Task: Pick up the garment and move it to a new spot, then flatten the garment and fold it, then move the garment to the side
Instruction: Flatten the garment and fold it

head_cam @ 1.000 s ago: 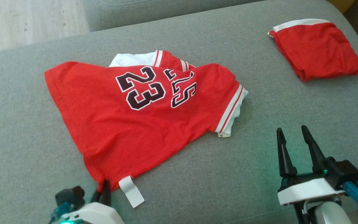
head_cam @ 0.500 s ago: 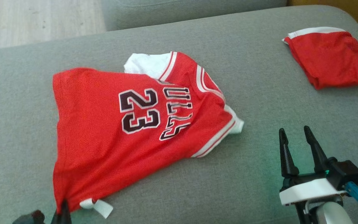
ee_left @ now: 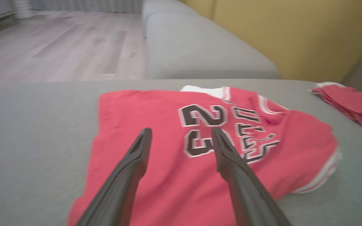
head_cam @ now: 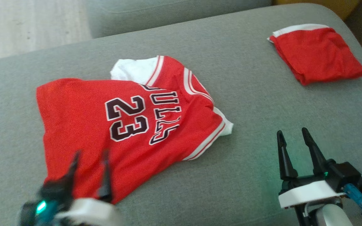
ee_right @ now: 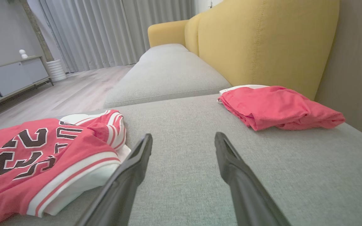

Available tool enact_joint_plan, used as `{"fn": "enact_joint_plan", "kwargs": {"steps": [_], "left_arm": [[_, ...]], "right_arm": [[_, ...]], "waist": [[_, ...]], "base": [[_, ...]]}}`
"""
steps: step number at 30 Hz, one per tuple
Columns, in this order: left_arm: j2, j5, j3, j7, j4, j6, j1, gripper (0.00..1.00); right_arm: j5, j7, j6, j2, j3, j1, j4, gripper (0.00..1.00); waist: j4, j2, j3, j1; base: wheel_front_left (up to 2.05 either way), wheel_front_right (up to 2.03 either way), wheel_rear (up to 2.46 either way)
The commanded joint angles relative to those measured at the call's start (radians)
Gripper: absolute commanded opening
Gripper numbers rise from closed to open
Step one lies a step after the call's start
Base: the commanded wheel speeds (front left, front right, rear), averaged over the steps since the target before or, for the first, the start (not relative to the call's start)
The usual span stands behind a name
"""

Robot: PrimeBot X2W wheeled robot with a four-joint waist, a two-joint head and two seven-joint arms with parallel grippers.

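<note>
The garment [head_cam: 83,125] is a red jersey with white trim and a black "23"; it lies crumpled and partly folded over itself on the grey sofa cushion [head_cam: 256,103]. The same garment [ee_left: 174,169] fills the middle of the left wrist view and the garment [ee_right: 42,163] sits at the lower left of the right wrist view. My left gripper [head_cam: 90,154] hovers over the jersey's near hem, jaws open and holding nothing; the left gripper [ee_left: 181,133] shows both fingers spread. My right gripper [head_cam: 291,133] stands open over bare cushion to the jersey's right; the right gripper [ee_right: 183,138] is empty.
A second red garment [head_cam: 316,53], folded with a white band, rests at the far right of the cushion beside the yellow sofa back [ee_right: 262,40]. Another grey cushion [ee_right: 165,75] lies beyond, and wooden floor [head_cam: 27,28] at the far left.
My left gripper has let go of the jersey's near corner and now stands open above the hem. The jersey was dragged left and nearer. The head camera shifted slightly.
</note>
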Motion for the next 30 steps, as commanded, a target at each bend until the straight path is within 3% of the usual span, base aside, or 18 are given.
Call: {"fn": "enact_joint_plan", "kwargs": {"steps": [1,4,8,9,11,15,23,25,30], "left_arm": [[0.014,0.025,0.005,0.019,-0.021,-0.014,-0.087,1.00],[-0.051,0.069,-0.119,0.088,0.036,-0.102,-0.236,1.00],[-0.176,0.099,-0.236,0.140,0.180,-0.199,-0.398,1.00],[-0.226,0.104,-0.284,0.162,0.266,-0.245,-0.452,1.00],[-0.261,0.112,-0.311,0.162,0.347,-0.277,-0.494,1.00],[-0.301,0.126,-0.331,0.146,0.495,-0.307,-0.544,1.00],[-0.323,0.150,-0.356,0.132,0.736,-0.334,-0.600,1.00],[-0.328,0.146,-0.352,0.124,0.780,-0.341,-0.610,0.00],[-0.358,0.029,-0.288,0.091,0.764,-0.413,-0.593,0.00]], "right_arm": [[0.003,-0.011,0.008,-0.005,0.028,-0.018,-0.030,1.00],[0.007,-0.011,0.008,-0.005,0.041,-0.034,-0.034,1.00],[0.022,-0.011,0.008,-0.005,0.044,-0.055,-0.047,1.00],[0.031,-0.011,0.008,-0.005,0.051,-0.063,-0.054,1.00],[0.041,-0.011,0.008,-0.005,0.059,-0.070,-0.060,1.00],[0.059,-0.011,0.008,-0.005,0.052,-0.071,-0.066,1.00],[0.072,-0.011,0.008,-0.005,0.049,-0.077,-0.067,1.00],[0.073,-0.011,0.008,-0.005,0.049,-0.080,-0.066,1.00],[0.071,-0.011,0.008,-0.005,0.051,-0.074,-0.061,1.00]], "waist": [[-0.021,0.0000,0.011,0.0001],[-0.061,0.0000,0.031,0.0001],[-0.119,0.0000,0.061,0.0001],[-0.147,0.0000,0.078,0.0001],[-0.176,0.0000,0.091,0.0001],[-0.218,0.0000,0.107,0.0001],[-0.244,0.0000,0.115,0.0001],[-0.244,0.0000,0.112,0.0001],[-0.239,0.0000,0.096,0.0001]], "base": [[0.00,0.00,0.00],[0.00,0.00,0.00],[0.00,0.00,0.00],[0.00,0.00,0.00],[0.00,0.00,0.00],[0.00,0.00,0.00],[0.00,0.00,0.00],[0.00,0.00,0.00],[0.00,0.00,0.00]]}}
